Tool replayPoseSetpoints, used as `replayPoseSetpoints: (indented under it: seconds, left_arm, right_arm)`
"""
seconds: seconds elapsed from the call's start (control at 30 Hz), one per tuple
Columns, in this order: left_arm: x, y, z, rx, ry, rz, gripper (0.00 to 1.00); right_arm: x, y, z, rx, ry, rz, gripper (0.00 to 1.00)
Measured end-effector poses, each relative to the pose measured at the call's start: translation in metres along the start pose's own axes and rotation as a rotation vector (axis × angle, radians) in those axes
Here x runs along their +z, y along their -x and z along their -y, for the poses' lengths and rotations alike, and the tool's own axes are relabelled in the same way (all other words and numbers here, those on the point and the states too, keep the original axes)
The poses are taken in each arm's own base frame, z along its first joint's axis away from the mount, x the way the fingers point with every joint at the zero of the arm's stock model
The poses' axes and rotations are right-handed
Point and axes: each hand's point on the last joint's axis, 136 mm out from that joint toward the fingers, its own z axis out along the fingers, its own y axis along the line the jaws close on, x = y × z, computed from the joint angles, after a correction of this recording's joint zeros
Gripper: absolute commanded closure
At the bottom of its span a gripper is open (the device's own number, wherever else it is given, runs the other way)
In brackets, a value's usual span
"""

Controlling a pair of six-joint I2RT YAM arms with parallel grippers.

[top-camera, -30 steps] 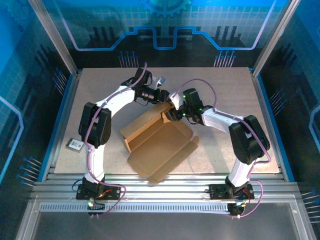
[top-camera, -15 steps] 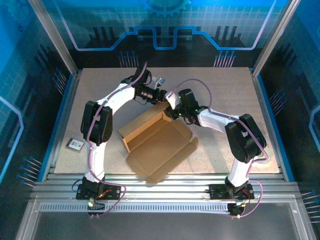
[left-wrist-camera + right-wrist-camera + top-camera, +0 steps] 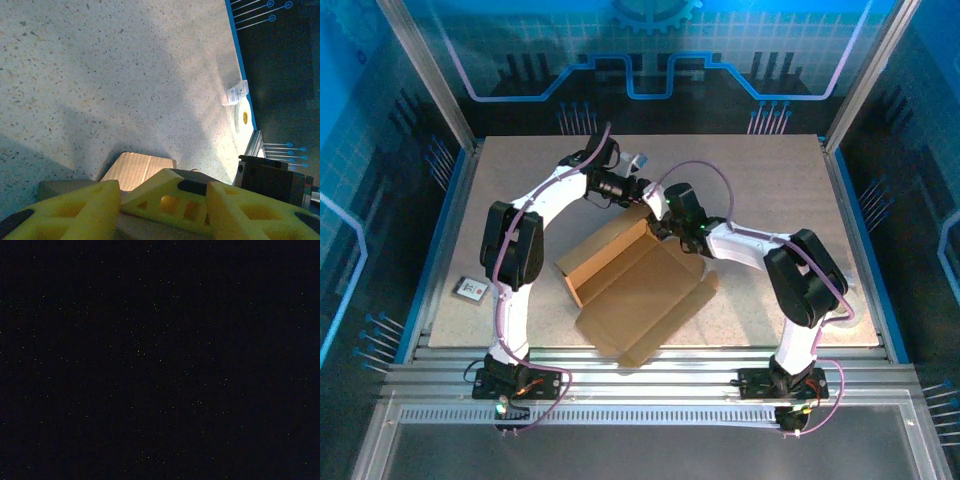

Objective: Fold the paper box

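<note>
The paper box (image 3: 635, 290) is a brown cardboard sheet lying mid-table, one long wall raised along its far-left side and its flaps spread toward the near edge. My left gripper (image 3: 642, 192) reaches in at the box's far corner; its yellow fingers (image 3: 70, 210) stand apart. Between them in the left wrist view sit a yellow wedge-shaped finger pad and a cardboard flap (image 3: 137, 170). My right gripper (image 3: 658, 211) presses against the same far corner from the right, its jaws hidden. The right wrist view is black.
A small white card (image 3: 470, 289) lies near the table's left edge. A white tag (image 3: 236, 92) lies by the blue table border. Aluminium rails run along the near side, and frame posts stand at the corners.
My right gripper has turned and closed further against the box's far corner, nudging the box slightly left. The left arm has held still.
</note>
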Motion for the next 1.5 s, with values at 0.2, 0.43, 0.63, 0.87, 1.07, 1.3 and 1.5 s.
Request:
replayPoseSetpoints:
  seconds: [0.2, 0.43, 0.63, 0.87, 1.07, 1.3, 1.5]
  left_arm:
    - [0.0, -0.001, 0.0, -0.003, 0.001, -0.002, 0.5]
    - [0.0, -0.002, -0.001, -0.009, 0.007, -0.006, 0.48]
    - [0.001, -0.006, 0.001, -0.022, 0.011, -0.025, 0.48]
    - [0.005, -0.01, 0.01, -0.019, 0.007, -0.045, 0.48]
    - [0.001, -0.003, 0.016, -0.006, 0.005, -0.032, 0.44]
    - [-0.005, 0.007, 0.025, 0.039, 0.013, -0.013, 0.35]
    - [-0.013, 0.001, 0.016, 0.111, 0.106, -0.042, 0.23]
  right_arm:
    - [0.0, 0.001, 0.0, 0.011, -0.073, 0.023, 0.91]
    - [0.0, 0.002, -0.003, 0.044, -0.099, 0.043, 0.75]
    - [-0.006, -0.001, -0.015, 0.062, -0.029, 0.041, 0.65]
    - [-0.036, -0.026, -0.028, 0.104, 0.04, 0.002, 0.59]
    - [-0.072, -0.043, -0.038, 0.179, 0.09, -0.003, 0.56]
    - [-0.111, -0.052, -0.038, 0.278, 0.113, 0.024, 0.47]
    - [-0.142, -0.05, -0.03, 0.353, 0.124, 0.057, 0.35]
